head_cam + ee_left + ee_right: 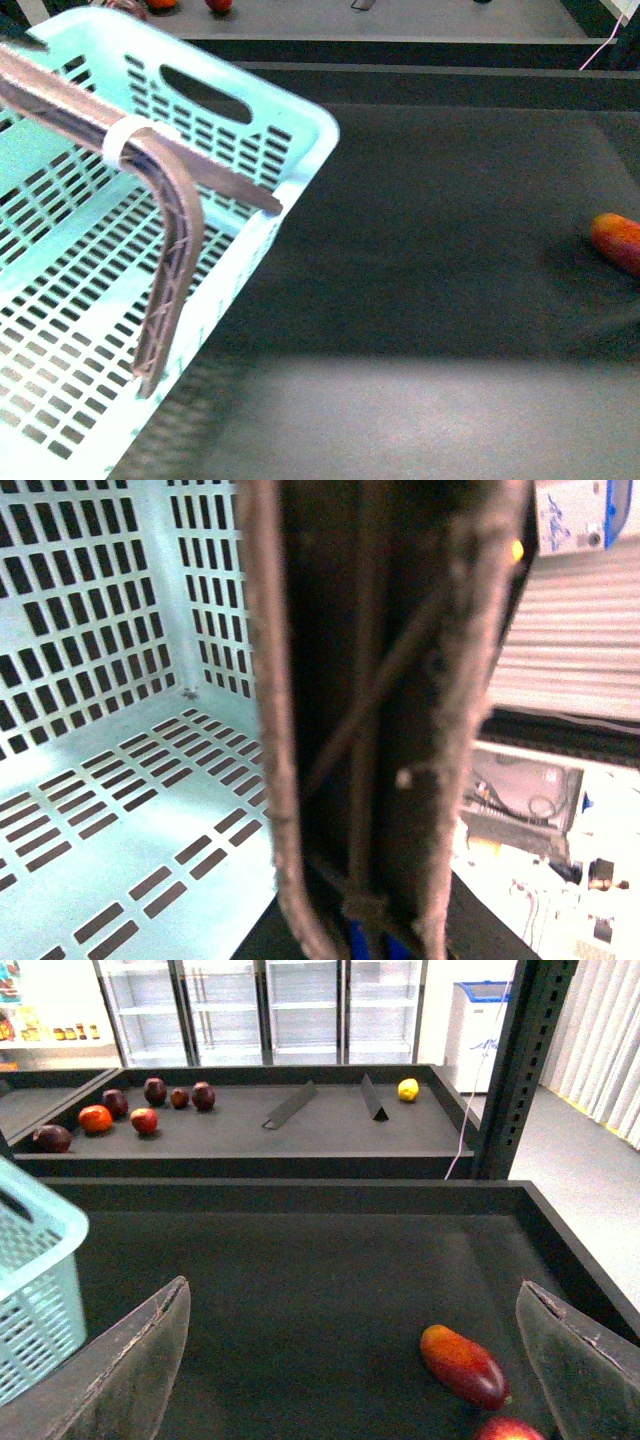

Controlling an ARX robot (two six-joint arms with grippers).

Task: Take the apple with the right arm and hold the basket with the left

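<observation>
Dark tray lining (300, 1240) is running under my right gripper (352, 1290), fingers spread wide for the apple (508, 1430) just beside the long fruit (465, 1365). My left gripper (215, 297) is at the basket (305, 150) handle to steady it; pinching or not, I cannot tell.

— What colour is the basket (300, 150)?
— Pale mint-turquoise, patterned all over with rows of dark oblong slots.
— And your claws?
— My left claw (212, 297) is dark grey to black. My right claw (355, 1380) is dull grey.
— The fruit?
— The apple (510, 1430) is red. The long fruit (465, 1365) runs from orange to deep red. The far shelf (250, 1135) is black and carries a yellow fruit (408, 1089) and dark red fruits (155, 1090). My worktop (450, 250) is charcoal black.
</observation>
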